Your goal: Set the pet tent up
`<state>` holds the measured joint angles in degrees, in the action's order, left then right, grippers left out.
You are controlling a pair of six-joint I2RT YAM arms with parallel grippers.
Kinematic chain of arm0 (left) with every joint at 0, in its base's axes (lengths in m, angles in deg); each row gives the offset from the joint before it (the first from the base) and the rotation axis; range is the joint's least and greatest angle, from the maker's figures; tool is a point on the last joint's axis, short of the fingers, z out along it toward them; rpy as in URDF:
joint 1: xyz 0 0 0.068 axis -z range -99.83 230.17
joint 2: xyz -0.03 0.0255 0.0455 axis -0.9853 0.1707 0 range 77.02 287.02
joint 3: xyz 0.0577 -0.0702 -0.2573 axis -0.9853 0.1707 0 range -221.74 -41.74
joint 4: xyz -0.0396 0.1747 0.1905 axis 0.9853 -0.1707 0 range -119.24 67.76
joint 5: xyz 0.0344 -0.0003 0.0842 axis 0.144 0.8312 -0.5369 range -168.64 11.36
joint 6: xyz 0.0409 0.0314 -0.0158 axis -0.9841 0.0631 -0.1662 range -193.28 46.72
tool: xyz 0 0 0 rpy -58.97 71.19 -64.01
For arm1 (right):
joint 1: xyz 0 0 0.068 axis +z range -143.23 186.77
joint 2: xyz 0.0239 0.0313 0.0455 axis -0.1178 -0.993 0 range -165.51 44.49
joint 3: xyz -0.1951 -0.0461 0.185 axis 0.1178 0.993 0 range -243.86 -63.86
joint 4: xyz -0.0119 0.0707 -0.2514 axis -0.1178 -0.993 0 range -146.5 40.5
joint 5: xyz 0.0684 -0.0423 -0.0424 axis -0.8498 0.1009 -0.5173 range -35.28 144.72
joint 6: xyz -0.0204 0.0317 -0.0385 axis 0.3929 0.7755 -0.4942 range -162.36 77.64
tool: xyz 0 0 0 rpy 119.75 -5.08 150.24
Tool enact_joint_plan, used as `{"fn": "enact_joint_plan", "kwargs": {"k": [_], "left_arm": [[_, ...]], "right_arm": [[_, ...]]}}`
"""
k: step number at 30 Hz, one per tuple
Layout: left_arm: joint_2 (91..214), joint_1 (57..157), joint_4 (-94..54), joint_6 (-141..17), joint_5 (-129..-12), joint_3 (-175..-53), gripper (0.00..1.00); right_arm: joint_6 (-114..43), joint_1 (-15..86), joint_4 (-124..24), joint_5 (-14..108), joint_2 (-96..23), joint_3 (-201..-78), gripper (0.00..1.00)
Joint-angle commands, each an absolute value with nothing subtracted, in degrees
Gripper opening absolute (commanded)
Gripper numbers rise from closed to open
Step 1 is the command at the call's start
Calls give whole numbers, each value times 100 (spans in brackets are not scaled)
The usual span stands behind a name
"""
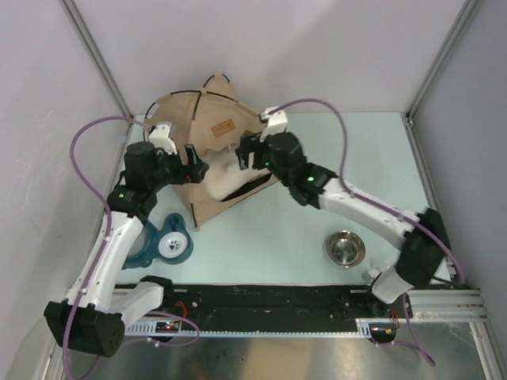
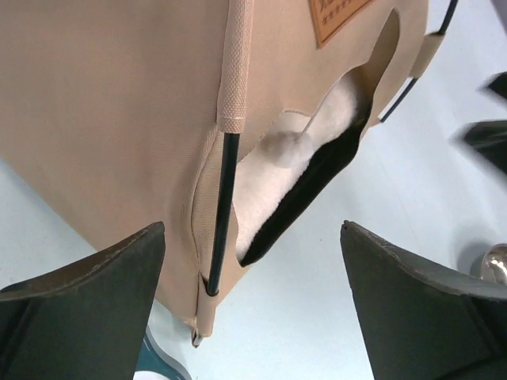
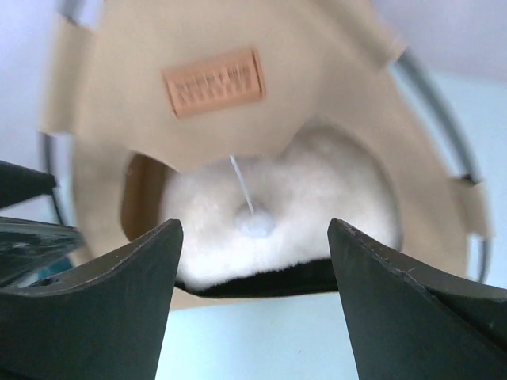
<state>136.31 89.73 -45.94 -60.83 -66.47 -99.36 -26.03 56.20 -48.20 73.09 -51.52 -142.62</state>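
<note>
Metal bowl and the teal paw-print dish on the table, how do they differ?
The metal bowl is shiny silver and plain; the teal dish carries a white paw-print patch. The metal bowl is a clean circle; the teal dish has a lumpy outline. The metal bowl stands alone on the right; the teal dish lies left, near a corner of the tent. Both rest on the table, outside the tent.

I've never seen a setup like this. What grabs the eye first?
A tan pet tent stands at the back of the table, left of centre, with a fluffy cream pillow filling its opening. The left gripper and right gripper flank that opening, both open. Nearer, a steel bowl sits right and a teal paw-print item left.
</note>
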Motion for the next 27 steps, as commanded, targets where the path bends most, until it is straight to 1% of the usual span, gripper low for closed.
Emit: {"fn": "enact_joint_plan", "kwargs": {"k": [1,5,8,10,15,17,19,23,27], "left_arm": [[13181,8949,-4518,-6187,-6714,-10250,98],[12875,8949,-4517,-6128,-6802,-10199,99],[12662,8951,-4517,-6105,-6875,-10104,100],[12519,8949,-4513,-6071,-6975,-10040,100],[12205,8951,-4524,-5905,-7079,-9863,97],[12119,8951,-4528,-5843,-7070,-9786,96],[12065,8949,-4536,-5781,-7043,-9710,96],[12089,8949,-4536,-5697,-7018,-9545,96],[12332,8949,-4537,-5636,-6986,-9493,95]], "right_arm": [[-3352,5412,-5354,7181,-4136,-14281,80],[-3992,4838,-5347,6633,-3874,-14268,80],[-4569,4265,-5420,5518,-4009,-14429,79],[-4818,3989,-5599,4829,-4242,-14681,77],[-5204,3605,-5902,4002,-4876,-15288,49],[-5296,3512,-5828,3775,-5039,-15362,41],[-5341,3442,-5725,3580,-5180,-15417,37],[-5407,3354,-5757,3484,-5566,-15707,35],[-5438,3324,-5709,3492,-5924,-15983,39]]}}
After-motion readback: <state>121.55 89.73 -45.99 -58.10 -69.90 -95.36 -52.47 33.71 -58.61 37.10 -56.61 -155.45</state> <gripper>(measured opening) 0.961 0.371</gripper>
